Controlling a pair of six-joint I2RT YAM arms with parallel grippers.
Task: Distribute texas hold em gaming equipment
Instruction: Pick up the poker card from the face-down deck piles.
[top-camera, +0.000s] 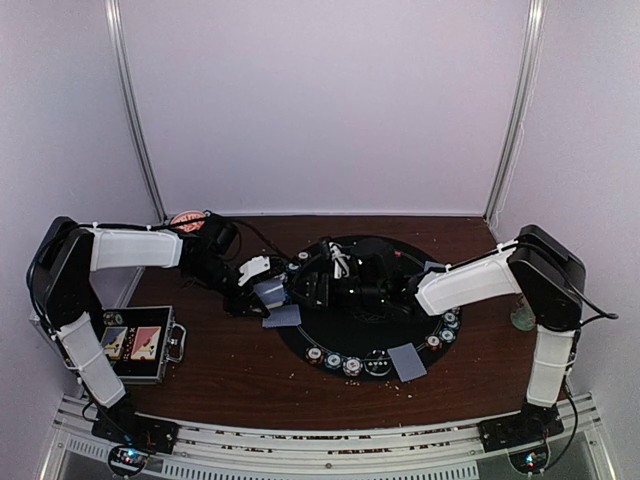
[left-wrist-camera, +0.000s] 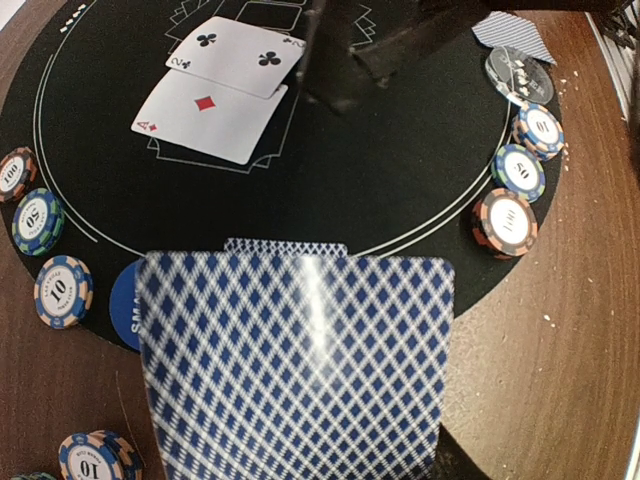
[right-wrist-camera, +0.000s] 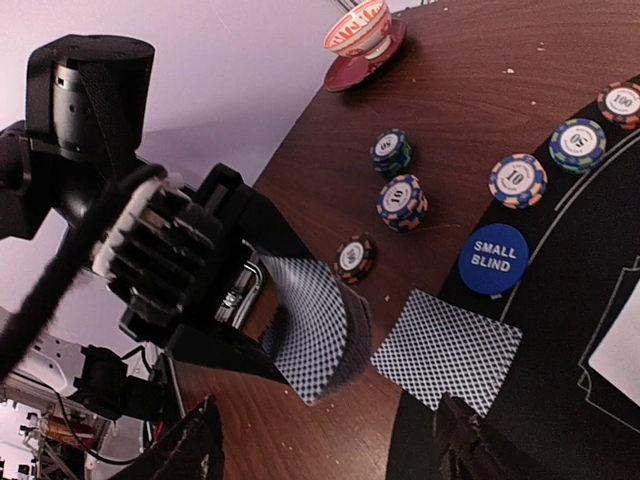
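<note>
Top view, left tool (top-camera: 262, 284): clamped on the card deck (top-camera: 271, 294), which is held just above the left rim of the black mat (top-camera: 340, 330), judged so that single cards can be drawn off it.
Top view, right tool (top-camera: 312, 282): poised over the mat close beside the deck, as the taking side.
Top view, dealt cards: one face-down card (top-camera: 284, 317) is laid at the left rim and a second face-down card (top-camera: 407, 362) at the near rim. Poker chips (top-camera: 350, 365) are ranged between them, apparently as stakes.
Left wrist view, deck: seen across the foreground, backs turned up so that faces are kept hidden.
Left wrist view, board: the two of clubs (left-wrist-camera: 235, 52) and ace of diamonds (left-wrist-camera: 205, 120) are laid overlapping, face up at mid-mat, presumably as shared cards.
Right wrist view, right tool: its fingers (right-wrist-camera: 200, 445) are spread apart with nothing between them, aimed towards the deck.
Right wrist view, small-blind button (right-wrist-camera: 493, 258): set on the mat rim just beside the first face-down card, presumably marking that seat.
</note>
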